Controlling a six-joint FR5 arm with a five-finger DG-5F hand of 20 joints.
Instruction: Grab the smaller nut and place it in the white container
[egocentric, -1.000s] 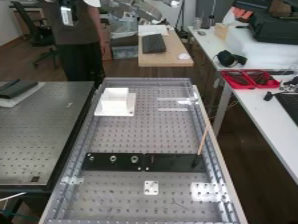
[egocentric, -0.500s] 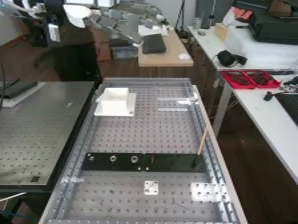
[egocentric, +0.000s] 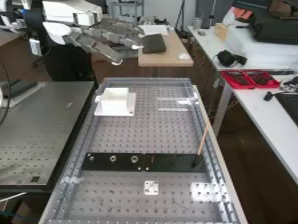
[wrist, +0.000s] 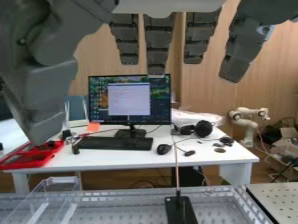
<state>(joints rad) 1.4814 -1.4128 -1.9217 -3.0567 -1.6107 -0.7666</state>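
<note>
The smaller nut (egocentric: 91, 158), a little round metal part, stands at the left end of the row on the flat black bar (egocentric: 100, 166), which lies on the perforated metal tabletop (egocentric: 126, 137). It should be light, stiff and hard to harm, but its machined sides may be slippery, and so small a piece could tip or squirt out of a careless pinch. The best hold is probably a tip grip from above, thumb against one finger on opposite outer flanks, set low but clear of the bar.

At three o'clock from it in the high view, just beside, stands the larger metal nut (egocentric: 113, 158), with the ring-shaped metal bearing (egocentric: 134, 159) beyond; wide fingertips could knock the nearer neighbour. Farther off, between twelve and one o'clock, sits the white box-shaped container (egocentric: 116, 101), the place to let go.

Near twelve o'clock, well apart, the dark grey mechanical hand (egocentric: 113, 37) hangs in the air, its fingers spread and straight, pinching nothing. It needs to come over the bar before closing.
</note>
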